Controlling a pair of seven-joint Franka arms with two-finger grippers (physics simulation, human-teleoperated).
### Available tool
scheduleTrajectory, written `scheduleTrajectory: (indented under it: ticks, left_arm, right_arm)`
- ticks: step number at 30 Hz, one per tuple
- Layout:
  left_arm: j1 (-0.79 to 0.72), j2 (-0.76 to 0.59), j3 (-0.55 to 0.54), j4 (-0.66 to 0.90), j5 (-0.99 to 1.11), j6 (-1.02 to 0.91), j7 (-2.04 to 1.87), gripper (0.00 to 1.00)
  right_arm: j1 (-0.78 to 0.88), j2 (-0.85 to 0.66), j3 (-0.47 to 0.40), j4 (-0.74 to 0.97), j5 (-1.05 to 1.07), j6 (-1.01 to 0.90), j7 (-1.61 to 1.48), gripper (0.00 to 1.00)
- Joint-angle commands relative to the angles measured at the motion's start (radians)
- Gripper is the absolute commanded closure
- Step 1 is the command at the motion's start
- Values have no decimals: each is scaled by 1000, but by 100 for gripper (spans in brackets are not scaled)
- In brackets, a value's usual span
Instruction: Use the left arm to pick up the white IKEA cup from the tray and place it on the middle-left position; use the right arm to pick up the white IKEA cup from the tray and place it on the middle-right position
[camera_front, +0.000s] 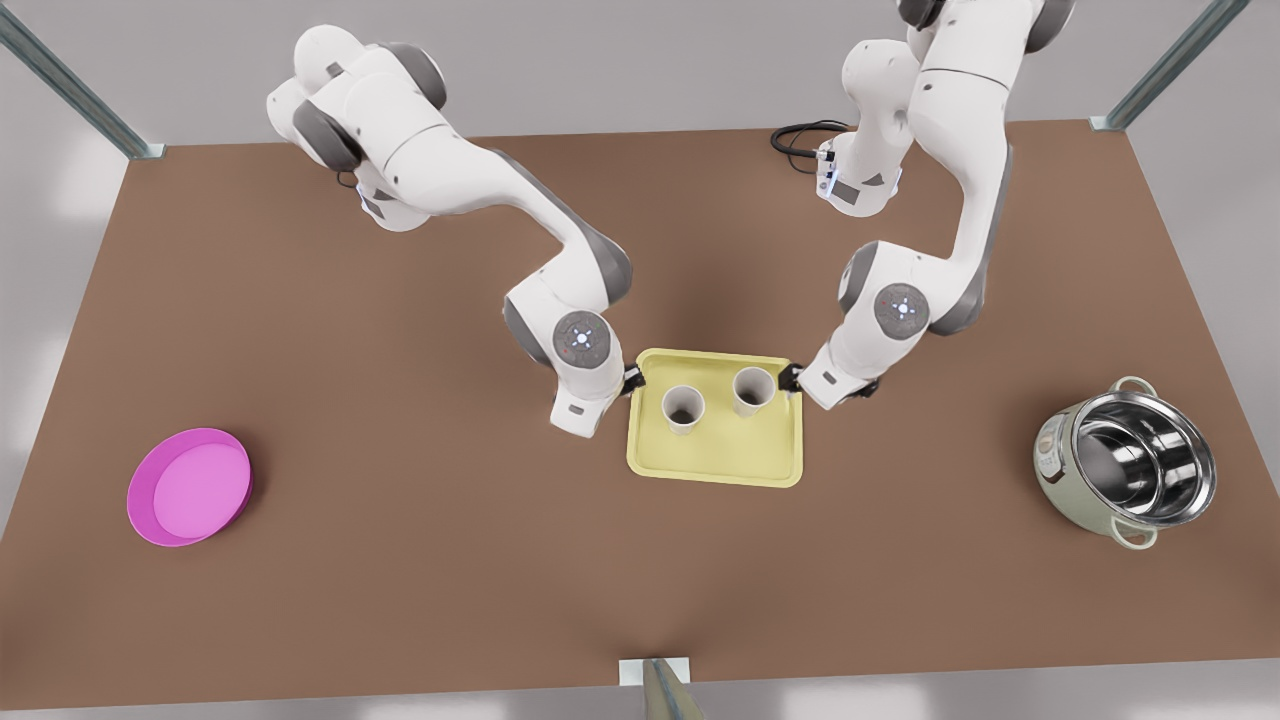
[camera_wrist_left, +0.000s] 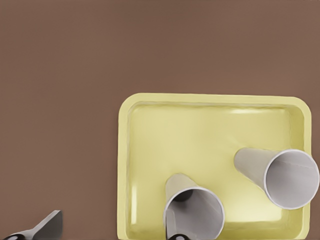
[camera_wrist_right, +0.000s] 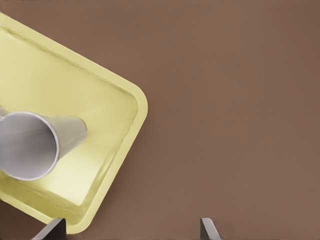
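step: we reach for two white tapered cups (camera_front: 684, 407) (camera_front: 752, 390) on pale yellow flat tray (camera_front: 716, 463) | left claw (camera_front: 632, 380) released, right claw (camera_front: 790, 378) released | next: we lower, clench

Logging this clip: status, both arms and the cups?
Left gripper and right gripper open, flanking tray. Both cups upright on it, ungrasped. Nothing in the way.

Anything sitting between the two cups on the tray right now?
Nothing: in the front view, only bare yellow tray floor separates the cup on the view's left from the cup on the view's right. They stand apart, not touching.
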Motion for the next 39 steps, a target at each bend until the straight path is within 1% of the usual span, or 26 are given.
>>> scheduleTrajectory:
  ticks: [1, 3, 4, 10, 15, 17, 20, 21, 22, 23, 24, 25, 26, 27, 28, 29, 30, 34, 35, 36, 37, 38, 39]
  left_arm:
    - [-21, 6, 0, -36, 7, 148, -199, 0]
    - [-39, 15, 0, -54, 7, 167, -215, 0]
    - [-41, 22, 0, -57, 9, 168, -215, 0]
    - [-56, 52, 0, -79, 9, 168, -215, 0]
    - [-66, 114, 0, -93, 9, 244, -213, 0]
    - [-69, 118, 0, -96, 9, 247, -215, 0]
    - [-73, 138, 0, -96, 9, 267, -215, 0]
    - [-73, 139, 0, -94, 9, 268, -215, 0]
    - [-78, 148, 0, -94, 9, 280, -215, 2]
    - [-81, 150, 0, -94, 9, 280, -215, 7]
    - [-82, 148, 0, -94, 9, 280, -218, 20]
    - [-82, 148, 0, -94, 9, 280, -219, 36]
    - [-82, 148, 0, -93, 9, 280, -218, 44]
    - [-82, 148, 0, -93, 9, 280, -218, 47]
    - [-82, 150, 0, -91, 9, 280, -218, 51]
    - [-82, 150, 0, -90, 9, 280, -218, 58]
    - [-82, 151, 0, -89, 9, 280, -218, 62]
    - [-84, 148, 0, -89, 9, 276, -218, 68]
    - [-82, 142, 1, -89, 9, 270, -218, 74]
    - [-82, 141, 1, -89, 7, 270, -218, 80]
    - [-79, 136, 3, -88, 7, 268, -215, 82]
    - [-75, 127, 4, -86, 7, 253, -210, 85]
    - [-73, 125, 6, -85, 7, 250, -210, 88]
  right_arm:
    - [8, 48, 26, 22, 15, 141, 568, 0]
    - [23, 112, 57, 83, 15, 145, 607, 0]
    - [29, 134, 57, 85, 15, 212, 616, 0]
    - [52, 215, 55, 94, 9, 363, 630, 0]
    - [52, 218, 55, 83, 3, 362, 622, 0]
    - [52, 221, 57, 79, 3, 363, 621, 0]
    - [54, 230, 57, 77, 1, 363, 621, 13]
    - [58, 230, 57, 77, 3, 363, 621, 20]
    - [58, 230, 57, 77, 3, 363, 621, 33]
    - [58, 230, 57, 77, 1, 363, 619, 49]
    - [58, 230, 57, 77, 1, 363, 619, 68]
    - [58, 232, 57, 77, 1, 363, 619, 74]
    - [58, 232, 55, 77, -25, 363, 622, 79]
    - [58, 232, 57, 77, -26, 363, 622, 87]
    - [58, 232, 55, 77, -26, 363, 622, 88]
    - [58, 232, 57, 77, -26, 363, 621, 89]
    - [58, 232, 55, 77, -26, 363, 621, 90]
    - [55, 183, 55, 76, -23, 345, 622, 87]
    - [54, 161, 55, 62, -25, 323, 621, 87]
    - [47, 134, 49, 42, -25, 309, 618, 85]
    - [41, 91, 29, -4, -25, 309, 611, 85]
    - [23, 60, 29, -39, -25, 309, 585, 85]
    - [-18, -7, 29, -134, -25, 309, 520, 85]
